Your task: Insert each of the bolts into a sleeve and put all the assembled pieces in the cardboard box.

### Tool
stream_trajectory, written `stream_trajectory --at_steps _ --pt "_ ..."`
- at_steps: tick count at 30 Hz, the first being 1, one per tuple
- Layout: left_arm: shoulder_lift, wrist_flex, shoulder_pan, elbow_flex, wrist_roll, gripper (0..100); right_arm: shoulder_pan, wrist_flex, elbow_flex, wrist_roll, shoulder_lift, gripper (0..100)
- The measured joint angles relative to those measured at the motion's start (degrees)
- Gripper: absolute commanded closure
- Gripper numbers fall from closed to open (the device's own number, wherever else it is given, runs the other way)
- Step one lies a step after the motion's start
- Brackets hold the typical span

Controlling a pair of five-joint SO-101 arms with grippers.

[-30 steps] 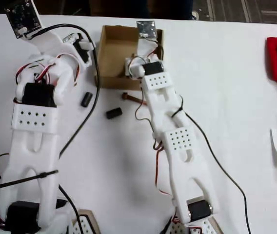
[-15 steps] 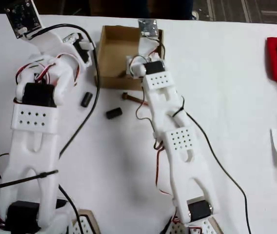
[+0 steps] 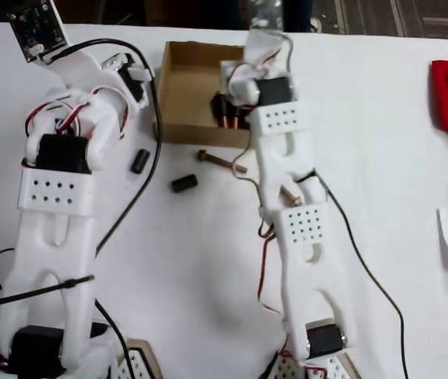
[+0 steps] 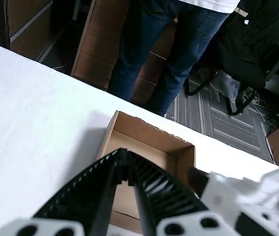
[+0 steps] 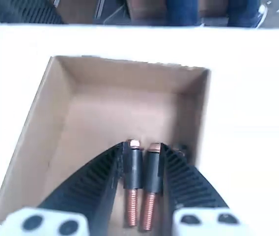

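Holding nothing, the right pincer (image 5: 142,147) has its jaws parted above two bolt-and-sleeve pieces lying side by side in the cardboard box, with the copper heads pointing away and the threaded ends back toward the wrist. From the high view this pincer (image 3: 229,110) sits over the box (image 3: 186,83) toward its 4 o'clock corner, and the box itself stands at about 12 o'clock on the white worktop (image 3: 192,260). A loose bolt (image 3: 222,162) lies on the worktop just outside the box at its 6 o'clock, and another bolt (image 3: 289,193) lies against the right arm farther toward 5 o'clock. Two bare black sleeves (image 3: 140,160) (image 3: 184,183) rest apart from each other at the box's 7 o'clock. The left pincer (image 4: 125,153) is closed on nothing, tips meeting, raised at the box's 9 o'clock side (image 3: 133,75).
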Motion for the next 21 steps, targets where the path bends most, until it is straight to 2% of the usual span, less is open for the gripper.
stream_trajectory --at_steps 6,14,21 --pt "0.0 0.0 0.0 0.0 0.0 97 3.2 8.5 -1.1 0.0 -3.3 91.1" --pt "0.0 0.0 0.0 0.0 0.0 97 3.3 23.9 -1.1 0.4 -9.6 91.4" --pt "0.0 0.0 0.0 0.0 0.0 97 3.3 24.9 5.8 8.0 -15.6 91.5"
